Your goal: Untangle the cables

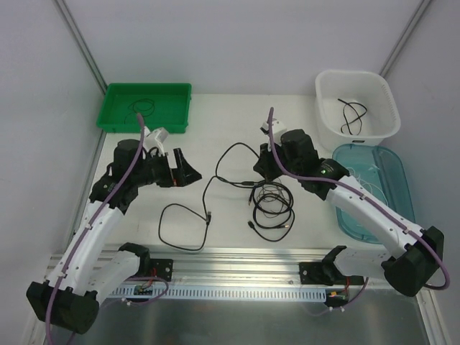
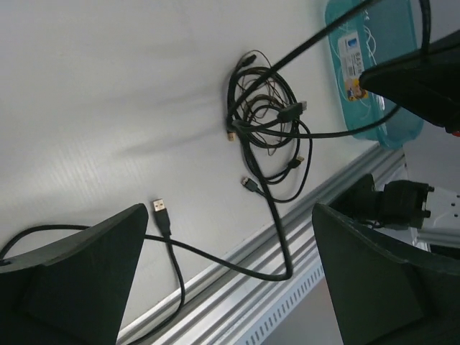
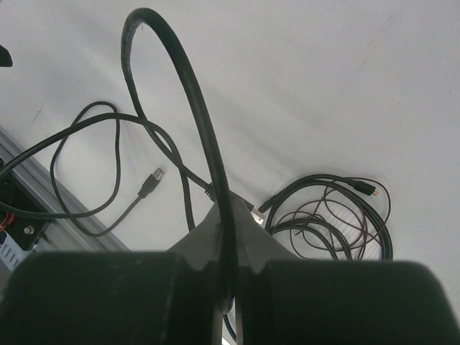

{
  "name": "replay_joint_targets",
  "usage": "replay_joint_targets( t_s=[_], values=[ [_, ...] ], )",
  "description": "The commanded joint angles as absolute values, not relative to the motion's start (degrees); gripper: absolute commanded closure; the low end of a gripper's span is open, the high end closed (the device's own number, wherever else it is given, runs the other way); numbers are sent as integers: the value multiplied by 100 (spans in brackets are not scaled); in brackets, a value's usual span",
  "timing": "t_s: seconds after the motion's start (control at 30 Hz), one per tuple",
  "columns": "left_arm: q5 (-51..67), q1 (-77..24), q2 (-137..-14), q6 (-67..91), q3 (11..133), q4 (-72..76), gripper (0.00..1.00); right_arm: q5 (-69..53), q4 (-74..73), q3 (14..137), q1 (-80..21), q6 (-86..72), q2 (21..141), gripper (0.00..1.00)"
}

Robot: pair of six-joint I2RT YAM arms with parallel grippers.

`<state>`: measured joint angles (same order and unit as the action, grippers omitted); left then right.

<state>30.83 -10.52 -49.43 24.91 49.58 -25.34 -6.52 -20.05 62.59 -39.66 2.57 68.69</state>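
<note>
Gripping a black cable (image 3: 206,129), the right gripper (image 1: 260,167) sits just right of the table's centre. Its fingers (image 3: 194,241) are pressed together on the cord, which rises from them in a tall arc and drops back to the table (image 1: 215,122) toward 9 o'clock. The left gripper (image 1: 184,167) faces it from the 9 o'clock side, its fingers spread wide and holding nothing. Between the two is a strip of bare white surface crossed only by cable.

The tangle (image 1: 272,205) of black cables lies just on the 6 o'clock side of the right gripper. It is several thin loops piled over a thicker coil, with small plugs poking out at its rim. Another loop (image 2: 176,266), ending in a USB plug (image 2: 161,212), lies at 7 o'clock, its near side close to the aluminium rail (image 1: 237,260) along the table's front edge.

A green tray (image 1: 185,108) at 11 o'clock and a white basket (image 1: 392,108) at 1 o'clock each hold one small black cable. A teal tray (image 1: 395,180) fills the 3 o'clock edge. The far middle of the table, at 12 o'clock, is bare.
</note>
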Motion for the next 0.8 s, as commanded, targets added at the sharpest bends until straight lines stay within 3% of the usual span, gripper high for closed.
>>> replay_joint_targets(
  t_s=[0.0,0.23,0.4,0.57,0.77],
  values=[
    [2578,-1947,-5263,2610,5282,-2470,2,-168,-2153,6723,-4236,553,7039,99],
    [1338,-3154,-6327,2619,5624,-2470,6,-149,-2136,6882,-4535,519,7137,99],
    [572,-3313,-6714,2794,5608,-2452,10,-394,-2074,6829,-4553,414,7040,99],
    [412,-3305,-6741,3329,5362,-1979,17,-676,-1785,6654,-4588,229,6891,99],
    [553,-3313,-6662,3814,4984,-1310,34,-598,-1451,6407,-4623,27,6768,99]
  ],
)
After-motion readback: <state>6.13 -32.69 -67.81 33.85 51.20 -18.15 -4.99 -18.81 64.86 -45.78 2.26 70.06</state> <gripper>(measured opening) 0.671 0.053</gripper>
